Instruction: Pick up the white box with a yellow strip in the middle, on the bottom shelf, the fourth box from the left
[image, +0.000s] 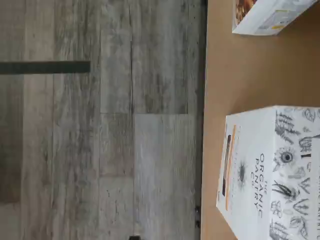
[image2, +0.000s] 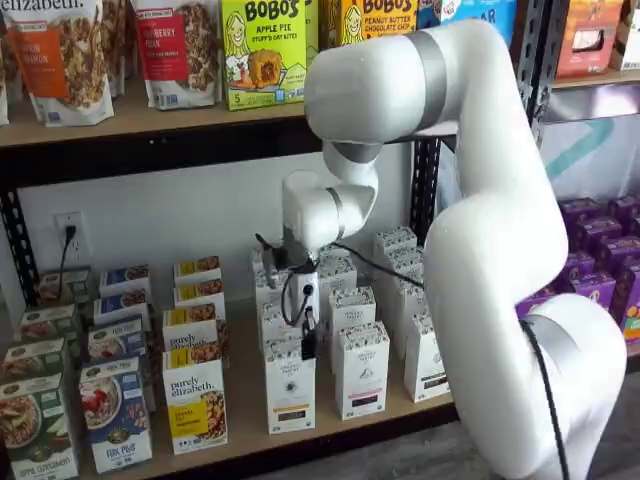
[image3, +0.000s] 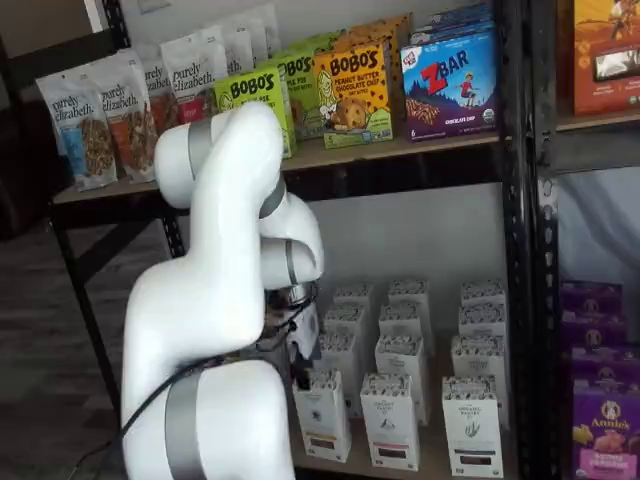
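Observation:
The white box (image2: 290, 390) stands at the front of the bottom shelf (image2: 245, 405), a tan-yellow strip low on its face. It also shows in the other shelf view as the white box (image3: 322, 415). The wrist view shows the white box (image: 270, 170) with its speckled top and orange-yellow strip, standing on the tan board (image: 235, 75). My gripper (image2: 307, 345) hangs right above the box's top, open, holding nothing. Its black fingers (image3: 300, 372) show side-on beside a cable.
A like white carton with a darker strip (image2: 360, 372) stands just right of the box. A purely elizabeth box with a yellow panel (image2: 195, 400) stands to its left. More white cartons fill the rows behind. My arm's white body (image2: 500, 250) stands before the shelf's right part.

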